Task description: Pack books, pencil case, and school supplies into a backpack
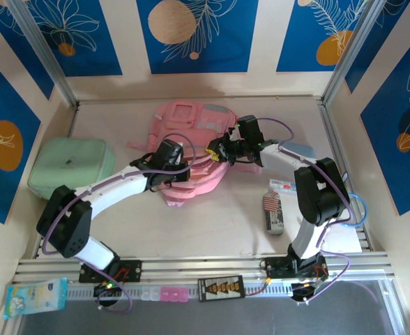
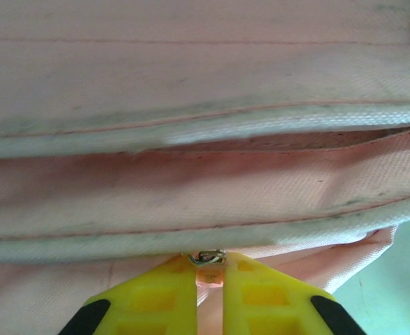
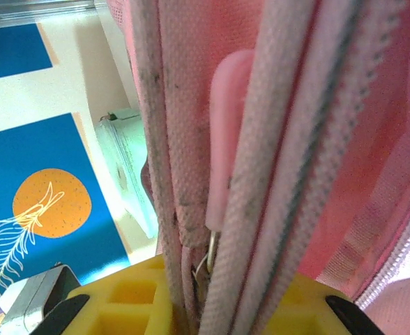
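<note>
top external view: pink fabric backpack (image 1: 191, 125) lies mid-table, toward the far side. left gripper (image 2: 210, 269) pinches its metal-ringed zipper pull (image 2: 206, 257); right gripper (image 3: 212, 286) clamps the backpack's zipper edges. print on the red-and-white striped pack (image 1: 272, 204), right, is too small to read.

You're seeing the backpack (image 2: 205, 188) showing matt, coarse-woven pink cloth with grubby pale piping. At the smooth yellow plastic fingers (image 2: 156, 293) of your left gripper (image 2: 208, 271), a small metal ring (image 2: 206, 258) is glinting.
</note>
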You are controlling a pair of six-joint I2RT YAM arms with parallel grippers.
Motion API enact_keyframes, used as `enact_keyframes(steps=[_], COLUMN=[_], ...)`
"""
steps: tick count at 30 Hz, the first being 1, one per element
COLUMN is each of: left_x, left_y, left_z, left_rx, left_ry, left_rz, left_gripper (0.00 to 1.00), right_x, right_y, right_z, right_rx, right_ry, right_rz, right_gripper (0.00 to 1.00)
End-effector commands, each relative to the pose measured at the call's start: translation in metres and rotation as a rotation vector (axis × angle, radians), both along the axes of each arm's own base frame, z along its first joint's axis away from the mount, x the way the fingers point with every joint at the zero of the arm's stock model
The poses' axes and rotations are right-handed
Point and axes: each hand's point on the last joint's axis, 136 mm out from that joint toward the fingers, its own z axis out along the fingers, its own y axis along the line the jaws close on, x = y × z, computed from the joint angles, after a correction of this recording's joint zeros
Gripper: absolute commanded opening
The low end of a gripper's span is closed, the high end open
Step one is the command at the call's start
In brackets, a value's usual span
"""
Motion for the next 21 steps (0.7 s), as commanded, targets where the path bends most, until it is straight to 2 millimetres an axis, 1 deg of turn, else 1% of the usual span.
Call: enact_keyframes(steps=[1, 4, 12, 14, 18, 21], left_x=[-0.001, -0.003, -0.004, -0.005, -0.006, -0.004], left_y=[0.008, 0.007, 0.009, 0.005, -0.006, -0.003], left_z=[0.005, 0.007, 0.007, 0.006, 0.006, 0.003], left_rx=[-0.01, -0.002, 0.06, 0.053, 0.035, 0.094], left_ry=[0.006, 0.012, 0.021, 0.026, 0.034, 0.041], left_rz=[-0.019, -0.039, -0.07, -0.08, -0.091, -0.041], left_gripper=[0.19, 0.28, 0.38, 0.4, 0.48, 0.5], right_x=[0.0, 0.001, 0.001, 0.001, 0.001, 0.002], right_y=[-0.005, -0.004, -0.001, -0.001, 0.0, 0.0], right_z=[0.024, 0.025, 0.024, 0.024, 0.023, 0.024], right_rx=[0.017, 0.023, 0.028, 0.029, 0.028, 0.029], right_ry=[-0.072, -0.069, -0.065, -0.064, -0.061, -0.063], right_rz=[0.008, 0.012, 0.014, 0.015, 0.017, 0.017], right_gripper=[0.21, 0.2, 0.2, 0.21, 0.2, 0.2])
